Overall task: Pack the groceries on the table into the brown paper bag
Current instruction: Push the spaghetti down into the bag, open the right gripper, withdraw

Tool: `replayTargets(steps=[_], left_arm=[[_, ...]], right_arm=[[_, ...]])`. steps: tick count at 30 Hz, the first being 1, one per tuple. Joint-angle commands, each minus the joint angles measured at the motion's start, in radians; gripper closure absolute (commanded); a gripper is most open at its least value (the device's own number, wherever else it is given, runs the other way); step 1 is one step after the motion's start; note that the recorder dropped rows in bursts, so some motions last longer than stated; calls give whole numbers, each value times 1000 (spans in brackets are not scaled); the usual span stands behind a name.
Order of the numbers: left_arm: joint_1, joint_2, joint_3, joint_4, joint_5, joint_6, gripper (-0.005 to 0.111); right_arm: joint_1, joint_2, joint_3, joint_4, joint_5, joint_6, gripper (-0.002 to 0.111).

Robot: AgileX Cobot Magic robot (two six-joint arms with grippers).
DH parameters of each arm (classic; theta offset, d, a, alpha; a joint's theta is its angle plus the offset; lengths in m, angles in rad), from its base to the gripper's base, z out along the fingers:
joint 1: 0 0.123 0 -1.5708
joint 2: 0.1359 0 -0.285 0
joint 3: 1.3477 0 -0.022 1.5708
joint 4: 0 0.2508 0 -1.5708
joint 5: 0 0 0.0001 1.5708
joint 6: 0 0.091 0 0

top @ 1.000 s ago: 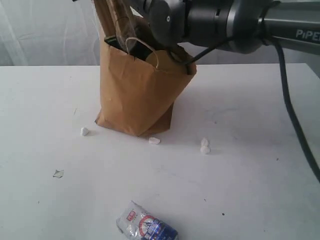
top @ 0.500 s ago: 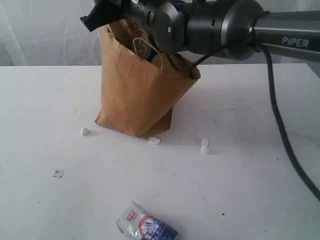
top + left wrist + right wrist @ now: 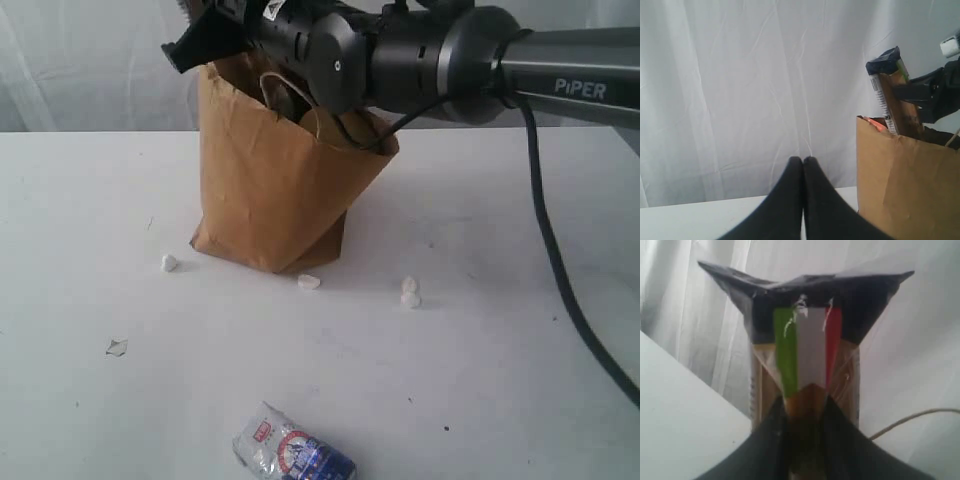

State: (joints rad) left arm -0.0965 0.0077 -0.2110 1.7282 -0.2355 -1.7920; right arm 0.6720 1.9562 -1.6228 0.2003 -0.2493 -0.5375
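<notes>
- Left gripper (image 3: 803, 162): jaws pressed together, nothing held.
- Small white-blue packet (image 3: 293, 455): lying on table (image 3: 480, 380) at front edge, well apart from bag, not yet packed.
- Brown paper bag (image 3: 270, 180): upright, leaning, mouth open.
- Spaghetti pack (image 3: 892, 97): standing in bag mouth, top end protruding. Likely light, stiff, brittle inside, with slick film; hold near top end, lower straight.
- Right gripper (image 3: 804, 402): clamped on pack's top end.
- Change from one second ago: right arm further left, gripper now hiding pack in exterior view.

Behind the right pincer (image 3: 203, 38), the arm (image 3: 440, 55) is rounded, seemingly dark-grey segments, marked "PiPER" in white, trailing a black cable (image 3: 545, 250).
</notes>
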Motion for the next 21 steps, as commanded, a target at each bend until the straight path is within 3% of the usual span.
replayTargets(steps=[1, 6, 18, 21], left_arm=[[-9, -8, 6, 16, -8, 1, 107], [-9, -8, 6, 16, -8, 1, 107], [-9, -8, 6, 16, -8, 1, 107], [-9, -8, 6, 16, -8, 1, 107]], right_arm=[[-5, -20, -10, -11, -24, 5, 89], [-5, -20, -10, -11, -29, 5, 78], [-5, -20, -10, -11, 70, 5, 76], [-5, -20, -10, -11, 98, 5, 68]])
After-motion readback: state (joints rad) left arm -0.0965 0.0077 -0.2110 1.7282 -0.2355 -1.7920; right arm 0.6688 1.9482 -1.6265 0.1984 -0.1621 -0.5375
